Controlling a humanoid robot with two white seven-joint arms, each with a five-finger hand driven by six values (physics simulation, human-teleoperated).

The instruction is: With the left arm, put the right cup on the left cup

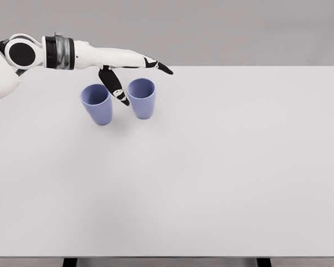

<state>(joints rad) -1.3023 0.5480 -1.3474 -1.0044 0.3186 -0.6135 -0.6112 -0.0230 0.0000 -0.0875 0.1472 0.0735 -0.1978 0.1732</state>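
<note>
Left arm enters from upper left, stretched nearly level, wrist straight. Left hand (128, 64) open and empty: fingers (156, 64) extended rightward, dark tips, thumb (114, 86) angled down and apart from them. Right arm out of sight.

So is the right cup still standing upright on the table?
Yes: the right cup stands upright, mouth up, beside the left cup; the open left hand hasn't grasped it.

We are seeing two lavender plastic cups, the left cup (97, 103) and right cup (142, 97), standing near each other; the left hand (125, 69) is reaching over that gap, its thumb hanging into it. The white table (222, 178) is lying open around them.
</note>
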